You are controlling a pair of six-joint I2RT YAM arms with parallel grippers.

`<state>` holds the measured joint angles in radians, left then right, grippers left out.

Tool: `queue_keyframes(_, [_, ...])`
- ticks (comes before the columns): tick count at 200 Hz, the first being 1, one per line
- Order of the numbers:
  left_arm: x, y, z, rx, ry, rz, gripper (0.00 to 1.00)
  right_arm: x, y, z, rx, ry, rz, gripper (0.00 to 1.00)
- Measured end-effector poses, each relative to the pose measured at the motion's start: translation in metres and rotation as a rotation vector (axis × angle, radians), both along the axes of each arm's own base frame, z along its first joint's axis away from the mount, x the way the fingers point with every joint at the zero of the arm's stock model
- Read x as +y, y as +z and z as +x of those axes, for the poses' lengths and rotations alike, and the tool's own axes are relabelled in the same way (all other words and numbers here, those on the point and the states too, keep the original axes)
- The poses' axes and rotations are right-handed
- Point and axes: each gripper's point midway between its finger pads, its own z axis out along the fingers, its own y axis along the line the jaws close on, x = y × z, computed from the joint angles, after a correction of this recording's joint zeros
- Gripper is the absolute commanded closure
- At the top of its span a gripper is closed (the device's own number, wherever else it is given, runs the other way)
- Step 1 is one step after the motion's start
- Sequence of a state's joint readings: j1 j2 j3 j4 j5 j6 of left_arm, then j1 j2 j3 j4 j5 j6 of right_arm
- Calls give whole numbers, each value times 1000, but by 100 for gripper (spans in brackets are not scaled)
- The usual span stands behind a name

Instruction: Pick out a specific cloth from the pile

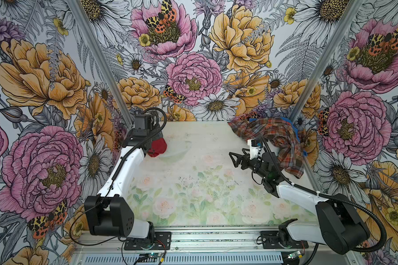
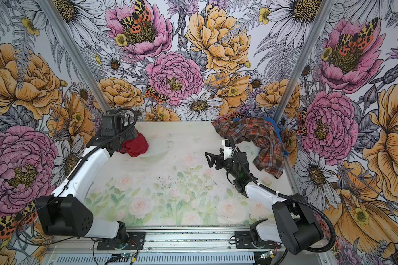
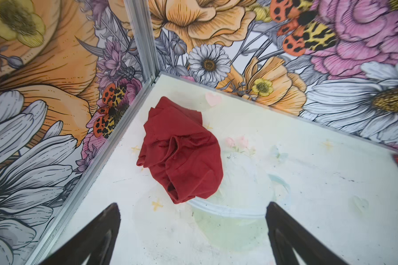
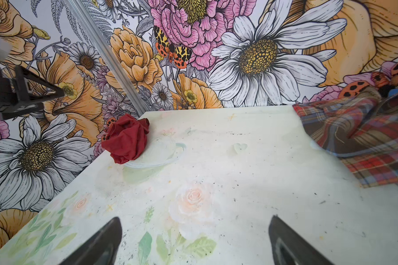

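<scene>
The cloth (image 1: pixel 157 148) (image 2: pixel 136 146) is a plain dark-red shirt, crumpled into a small heap in the table's far left corner. It lies free on the table just beyond my left gripper (image 3: pixel 192 207), whose jaws stand wide open and empty; the cloth (image 3: pixel 182 151) touches neither finger. The pile (image 1: pixel 276 137) (image 2: pixel 255 135), mainly a plaid shirt with blue fabric (image 1: pixel 290 121) behind, fills the far right corner. My right gripper (image 1: pixel 233 160) (image 4: pixel 195 219) hovers open and empty over the table's middle right, near the pile's left edge (image 4: pixel 359 137), pointing at the cloth (image 4: pixel 126 138).
Flowered walls close in the table (image 1: pixel 193 183) on three sides, with aluminium posts (image 1: pixel 124 110) at the far corners. A metal rail (image 1: pixel 216 238) carrying both arm bases runs along the front edge. The left arm (image 1: pixel 124 169) stretches along the left wall.
</scene>
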<state>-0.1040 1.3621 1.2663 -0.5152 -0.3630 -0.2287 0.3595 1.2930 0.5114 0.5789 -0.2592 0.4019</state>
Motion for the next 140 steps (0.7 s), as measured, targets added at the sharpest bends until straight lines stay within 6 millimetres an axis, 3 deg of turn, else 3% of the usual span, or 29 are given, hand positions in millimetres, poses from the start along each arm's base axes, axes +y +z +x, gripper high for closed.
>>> queue_keyframes(14, [-18, 11, -27, -115, -24, 52, 1, -11, -1, -3, -18, -51, -5, 1])
queue_keyframes(30, [-31, 5, -58, -238, -41, 107, 1, -28, 0, -7, -53, -138, -14, 0])
queue_keyframes(43, [-25, -19, -80, -291, -4, 138, 1, -46, -1, -10, -80, -223, -34, 0])
queue_keyframes(73, [13, -103, -110, -215, 146, 241, 1, -91, 10, -17, -159, -444, -83, 1])
queue_keyframes(87, [23, -131, -115, -169, 173, 280, 1, -109, 19, -23, -216, -530, -90, 2])
queue_keyframes(101, [29, -146, -114, -148, 182, 307, 1, -124, 19, -30, -252, -601, -98, 2])
queue_keyframes(120, [30, -151, -105, -157, 169, 328, 1, -135, 11, -33, -256, -658, -138, 3])
queue_keyframes(140, [27, -143, -91, -221, 127, 296, 1, -142, 11, -33, -269, -697, -172, 3])
